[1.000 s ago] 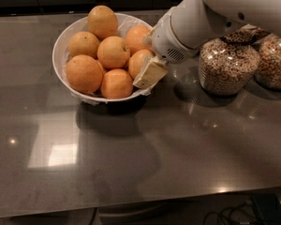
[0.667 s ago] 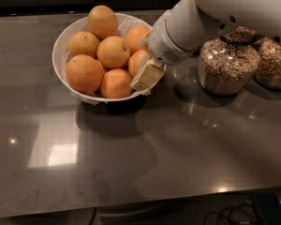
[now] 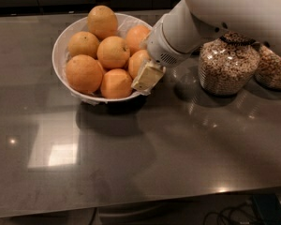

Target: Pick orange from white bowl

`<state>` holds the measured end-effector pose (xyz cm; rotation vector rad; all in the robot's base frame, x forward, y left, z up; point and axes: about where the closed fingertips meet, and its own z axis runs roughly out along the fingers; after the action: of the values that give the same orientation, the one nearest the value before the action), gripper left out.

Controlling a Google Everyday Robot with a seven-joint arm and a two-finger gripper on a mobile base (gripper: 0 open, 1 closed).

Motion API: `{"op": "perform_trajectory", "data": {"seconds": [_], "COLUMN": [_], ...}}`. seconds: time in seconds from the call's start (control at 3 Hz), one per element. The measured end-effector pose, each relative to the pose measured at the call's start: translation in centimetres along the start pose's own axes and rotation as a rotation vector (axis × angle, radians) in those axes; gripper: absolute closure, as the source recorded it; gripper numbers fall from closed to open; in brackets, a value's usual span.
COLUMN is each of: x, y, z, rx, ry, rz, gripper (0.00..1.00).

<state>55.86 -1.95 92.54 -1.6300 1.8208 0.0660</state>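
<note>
A white bowl [image 3: 62, 50] stands at the back left of the grey counter and holds several oranges. One orange [image 3: 137, 62] lies at the bowl's right side, half hidden behind my gripper. My gripper [image 3: 147, 76] reaches down from the upper right to the bowl's right rim, its pale finger [image 3: 148, 77] lying against that orange. The white arm hides the other finger and the back right part of the bowl.
Two glass jars of cereal stand to the right of the bowl, one [image 3: 227, 64] close behind my arm and one [image 3: 273, 69] at the right edge. The counter's front edge runs along the bottom, with cables below it.
The arm has shifted slightly to the left and forward over the bowl's right rim. The oranges and the bowl have not moved.
</note>
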Motion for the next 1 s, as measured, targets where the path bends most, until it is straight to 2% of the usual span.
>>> {"op": "perform_trajectory", "data": {"seconds": [1.0], "x": [1.44], "y": [-0.92], "z": [0.95], "rx": [0.047], "ry": [0.039], "rz": [0.020], "gripper": [0.33]}}
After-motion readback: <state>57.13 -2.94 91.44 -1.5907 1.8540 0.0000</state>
